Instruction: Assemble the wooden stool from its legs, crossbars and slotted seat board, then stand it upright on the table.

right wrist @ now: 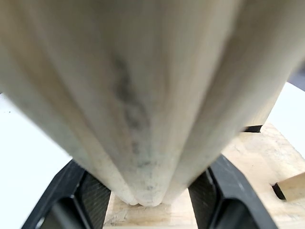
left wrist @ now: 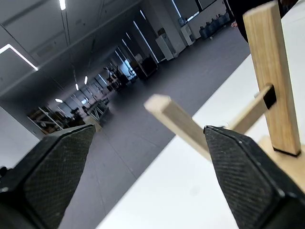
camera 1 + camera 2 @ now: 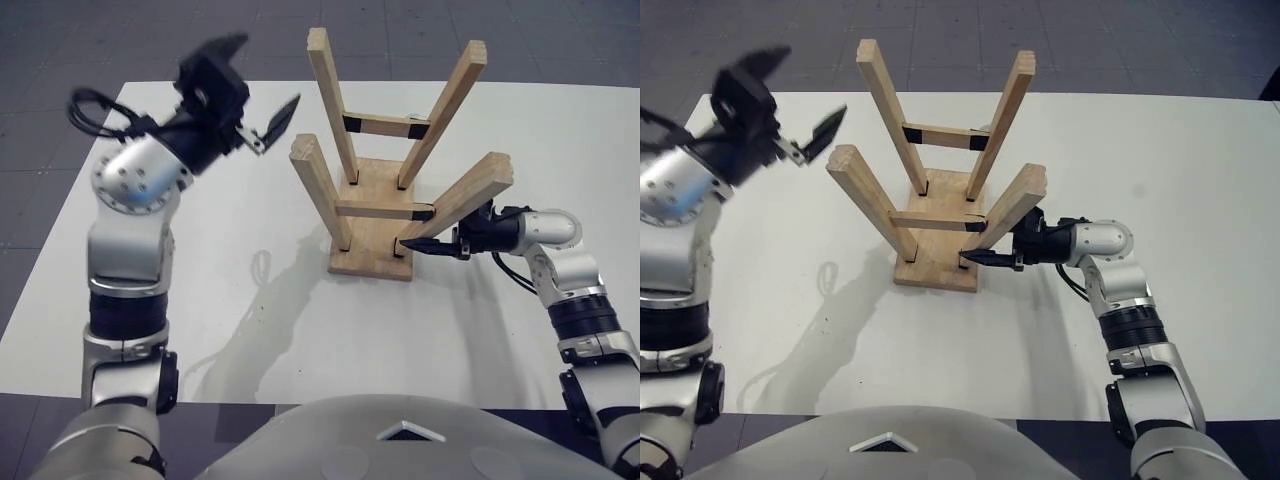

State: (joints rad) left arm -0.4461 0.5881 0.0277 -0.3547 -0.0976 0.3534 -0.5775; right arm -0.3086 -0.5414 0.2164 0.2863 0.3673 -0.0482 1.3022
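Pale blond wooden stool (image 3: 372, 215), black bands at the ends of its crossbars (image 3: 385, 124) (tape-like, matte), plain white table (image 3: 250, 330), black left gripper (image 3: 262, 75) with cross-hatched pads (image 2: 52, 176), black right gripper (image 3: 970, 258), dark grey tiled floor (image 3: 120, 40)

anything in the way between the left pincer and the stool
Nothing visible does. The left pincer hangs open in the air to the left of the upside-down stool. Between it and the nearest leg there is only open air above the table.
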